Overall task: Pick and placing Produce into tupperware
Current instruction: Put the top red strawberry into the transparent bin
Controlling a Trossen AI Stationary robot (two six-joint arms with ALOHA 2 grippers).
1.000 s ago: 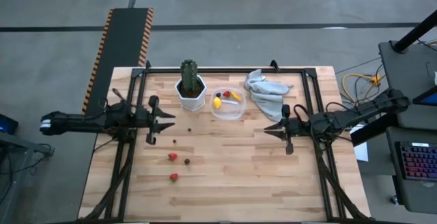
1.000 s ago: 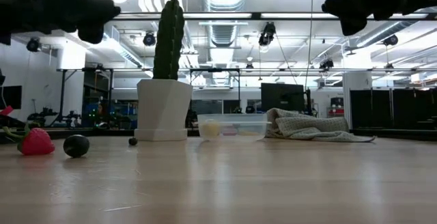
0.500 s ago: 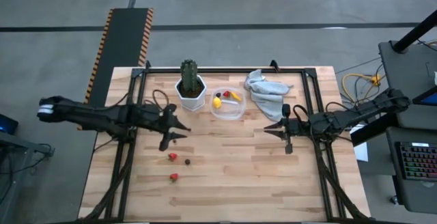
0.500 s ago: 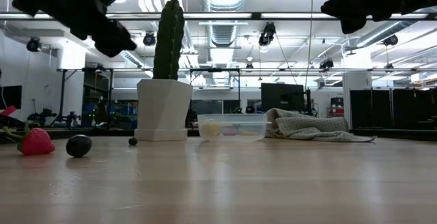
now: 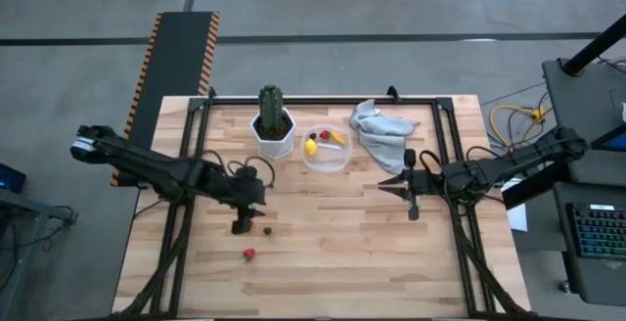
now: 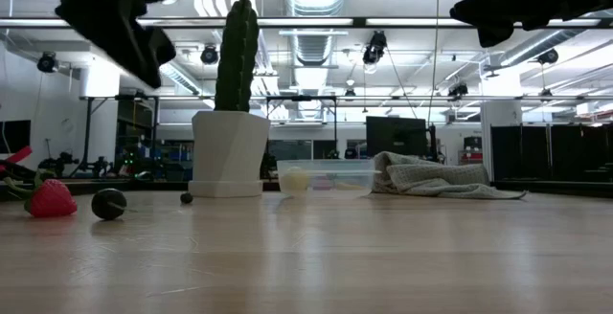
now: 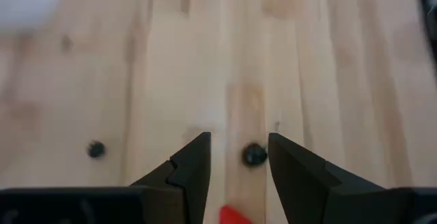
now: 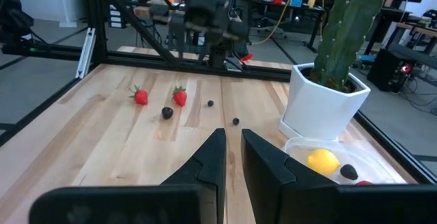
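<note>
Loose produce lies on the wooden table: a red berry [image 7: 235, 215], a dark round berry [image 7: 255, 155], a smaller dark berry [image 7: 96, 149] and a second red berry [image 5: 248, 253]. My left gripper [image 7: 239, 142] hangs open above the first red berry and the dark berry, tipped down and touching neither. The clear tupperware [image 5: 339, 161] rests on the table and holds a yellow lemon [image 5: 311, 148], a red piece [image 5: 324, 135] and a yellow-orange stick [image 5: 337, 138]. At the table's right, my right gripper [image 5: 399, 186] is shut, holds nothing and points left past the tupperware's near side.
A green cactus in a white pot [image 5: 275, 137] stands just left of the tupperware. A crumpled grey cloth [image 5: 381, 130] lies to its right. Black frame rails [image 5: 450, 145] run along the table's sides. Bare wood stretches toward the near edge.
My left gripper has swung from the table's left side toward the right and near edge. It has tipped from nearly level to pointing steeply down over the red berry and dark berry. The produce has not moved.
</note>
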